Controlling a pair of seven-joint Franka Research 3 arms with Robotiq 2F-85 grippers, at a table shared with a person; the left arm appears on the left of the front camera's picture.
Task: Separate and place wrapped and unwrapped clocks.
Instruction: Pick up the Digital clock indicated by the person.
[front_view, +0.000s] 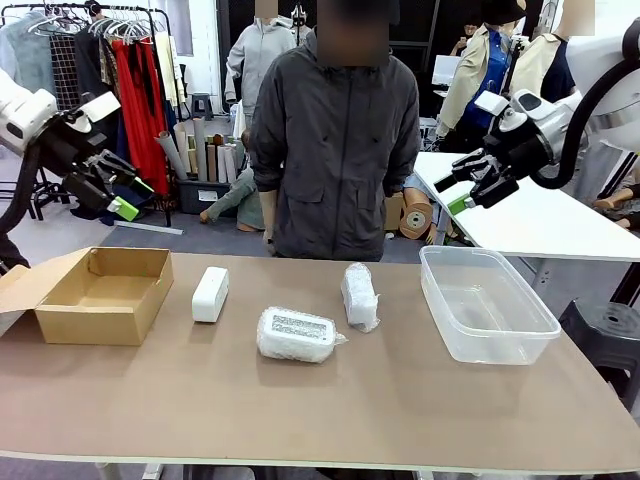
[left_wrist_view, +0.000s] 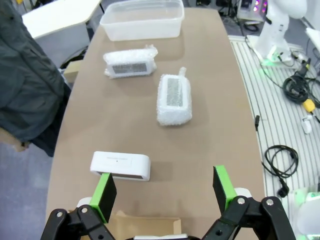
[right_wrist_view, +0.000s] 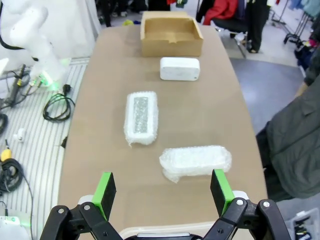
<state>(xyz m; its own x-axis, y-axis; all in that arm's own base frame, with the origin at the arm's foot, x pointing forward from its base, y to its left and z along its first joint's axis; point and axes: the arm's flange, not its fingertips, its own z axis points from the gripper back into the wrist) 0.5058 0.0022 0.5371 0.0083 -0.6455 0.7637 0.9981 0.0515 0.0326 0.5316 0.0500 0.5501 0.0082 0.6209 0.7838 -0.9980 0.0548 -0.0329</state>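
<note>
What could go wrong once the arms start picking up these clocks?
Slip: the near wrapped clock and the far wrapped clock sit in loose crinkly plastic, so a grasp may pinch wrap rather than block.
Bump: they lie close together, so the open right gripper descending on one might nudge the other.
The person stands at the far edge of the table, near any long reach.

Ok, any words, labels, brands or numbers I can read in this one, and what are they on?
No text here can be read.
Bare clock: plain white face with one tiny dark mark, too small to read.
Wrapped clock near the tub: grey speckled panel under the wrap, no legible digits.
Other wrapped clock: the same.
Cardboard box and plastic tub: no print visible.
</note>
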